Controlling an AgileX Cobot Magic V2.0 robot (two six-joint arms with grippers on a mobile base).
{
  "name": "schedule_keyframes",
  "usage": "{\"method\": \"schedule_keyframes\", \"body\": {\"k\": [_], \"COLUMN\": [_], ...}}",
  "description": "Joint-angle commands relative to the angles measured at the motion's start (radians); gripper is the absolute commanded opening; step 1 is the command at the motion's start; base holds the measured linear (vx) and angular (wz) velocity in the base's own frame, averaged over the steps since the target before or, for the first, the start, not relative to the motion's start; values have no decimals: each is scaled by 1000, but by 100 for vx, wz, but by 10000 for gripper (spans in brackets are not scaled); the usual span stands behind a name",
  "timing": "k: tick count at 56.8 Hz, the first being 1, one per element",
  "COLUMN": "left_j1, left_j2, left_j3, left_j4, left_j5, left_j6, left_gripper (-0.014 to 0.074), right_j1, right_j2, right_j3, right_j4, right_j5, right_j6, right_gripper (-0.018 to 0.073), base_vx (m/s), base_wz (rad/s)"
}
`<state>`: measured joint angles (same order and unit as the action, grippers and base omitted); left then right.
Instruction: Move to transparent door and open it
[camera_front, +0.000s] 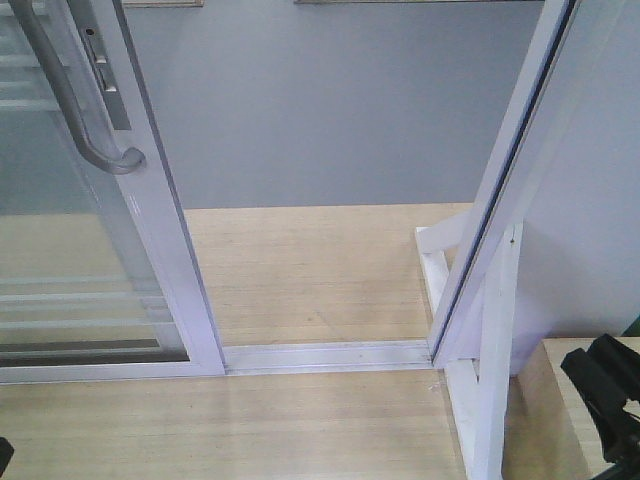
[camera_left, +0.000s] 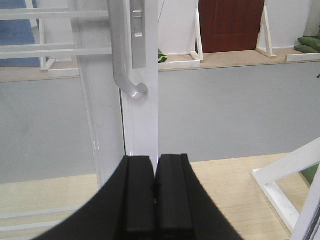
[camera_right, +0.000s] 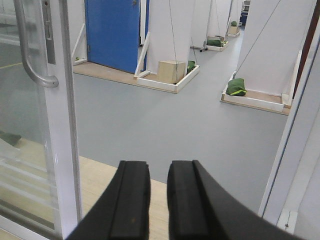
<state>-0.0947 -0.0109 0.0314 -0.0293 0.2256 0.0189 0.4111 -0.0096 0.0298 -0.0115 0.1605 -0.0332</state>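
The transparent door (camera_front: 60, 250) stands at the left of the front view, slid aside, with a gap between it and the right-hand frame. Its curved silver handle (camera_front: 75, 110) hangs on the white edge. The left gripper (camera_left: 156, 162) is shut and empty, pointing at the door's white edge (camera_left: 142, 115) below the handle (camera_left: 122, 70), not touching it. The right gripper (camera_right: 159, 170) is slightly open and empty, aimed through the gap, to the right of the door edge (camera_right: 62, 125) and handle (camera_right: 27, 55). It shows low at the right of the front view (camera_front: 610, 395).
A white fixed frame (camera_front: 500, 200) with a slanted brace (camera_front: 490, 380) bounds the gap on the right. A metal floor track (camera_front: 330, 353) crosses the wooden floor. Beyond lies grey floor with a blue door (camera_right: 112, 30), a box (camera_right: 171, 71) and green bags (camera_right: 236, 87).
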Motion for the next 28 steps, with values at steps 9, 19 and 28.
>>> {"method": "schedule_keyframes", "body": {"k": [9, 19, 28], "left_j1": [-5, -5, -5], "left_j2": [-14, -14, -14], "left_j3": [12, 12, 12], "left_j4": [-2, -2, -2], "left_j5": [-77, -77, -77], "left_j6": [-7, -7, -7], "left_gripper": [-6, -6, -6], "right_j1": [-5, -5, -5], "right_j2": [-18, -18, -18], "right_j3": [4, 4, 4], "right_j4": [-1, -1, -1], "right_j5": [-60, -60, -60], "right_j6": [-4, -4, -4], "right_gripper": [217, 217, 217], "base_vx": [0, 0, 0], "base_wz": [0, 0, 0]}}
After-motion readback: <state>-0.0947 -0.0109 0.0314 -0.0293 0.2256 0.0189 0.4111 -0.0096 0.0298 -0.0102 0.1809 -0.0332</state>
